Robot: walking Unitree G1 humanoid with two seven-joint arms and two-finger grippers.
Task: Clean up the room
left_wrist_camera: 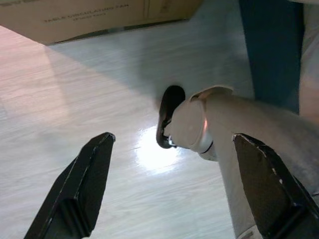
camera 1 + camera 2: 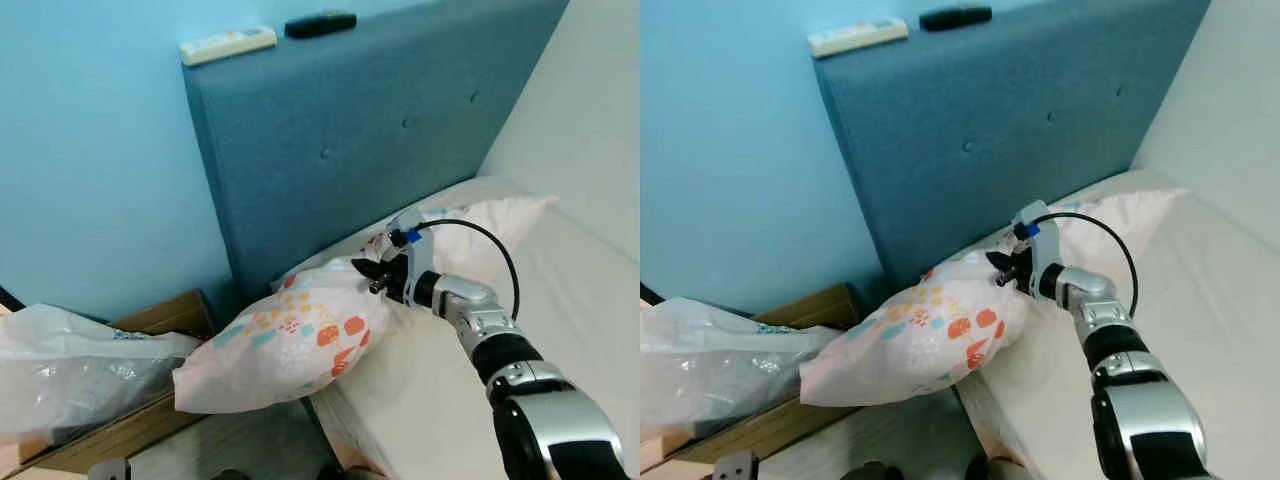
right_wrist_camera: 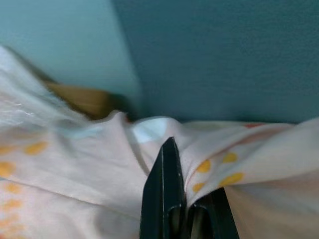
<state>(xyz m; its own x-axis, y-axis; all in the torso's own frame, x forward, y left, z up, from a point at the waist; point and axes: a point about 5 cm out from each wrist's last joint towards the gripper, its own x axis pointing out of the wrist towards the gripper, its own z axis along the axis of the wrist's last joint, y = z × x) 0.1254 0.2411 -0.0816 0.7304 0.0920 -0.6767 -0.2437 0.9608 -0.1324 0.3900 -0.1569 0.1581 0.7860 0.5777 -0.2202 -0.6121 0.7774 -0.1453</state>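
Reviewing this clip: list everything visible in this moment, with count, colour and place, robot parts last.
pillow: 1, pale pink with orange, yellow and teal spots, overhanging the bed's corner
bed: 1, white sheet
headboard: 1, blue padded
white remote: 1, on the headboard top
black remote: 1, on the headboard top
plastic bag: 1, clear white, over the box
cardboard box: 1, brown, on the floor beside the bed
right gripper: shut on the pillow's fabric
left gripper: open, hanging above the pale wood floor
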